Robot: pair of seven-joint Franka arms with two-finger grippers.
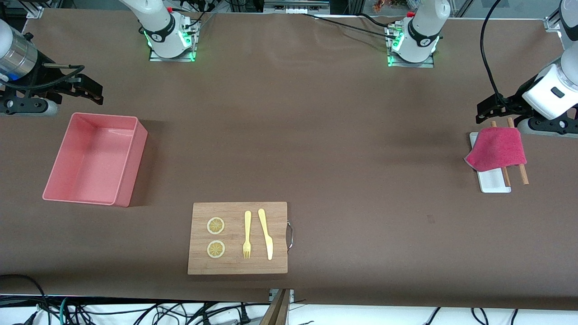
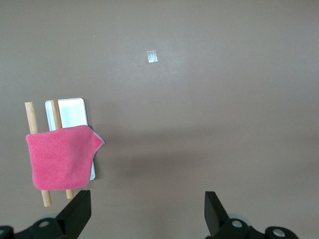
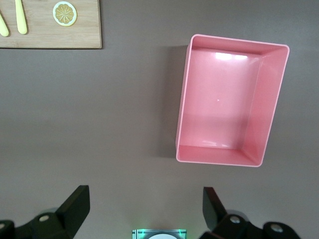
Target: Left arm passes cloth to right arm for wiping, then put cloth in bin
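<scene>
Task not begun: cloth [image 1: 496,148] draped on white tray [image 1: 494,183], ungrasped. Left gripper [image 2: 147,211] well above cloth, right gripper [image 3: 144,211] near bin [image 1: 128,180]: both spread wide, nothing held. Handover, wiping, binning left.

The left gripper [image 1: 488,113] hangs, fingers spread, well above the cloth [image 1: 496,148], which drapes over two wooden sticks [image 1: 522,173] and a tray [image 1: 493,183] at the left arm's end of the table. The right gripper [image 1: 86,92] hovers spread beside the bin [image 1: 131,162], at the right arm's end. The cutting board [image 1: 238,262] lies between both grippers, nearer the front camera, carrying two lemon slices [image 1: 216,225], a fork [image 1: 247,234] and a knife [image 1: 266,234].
</scene>
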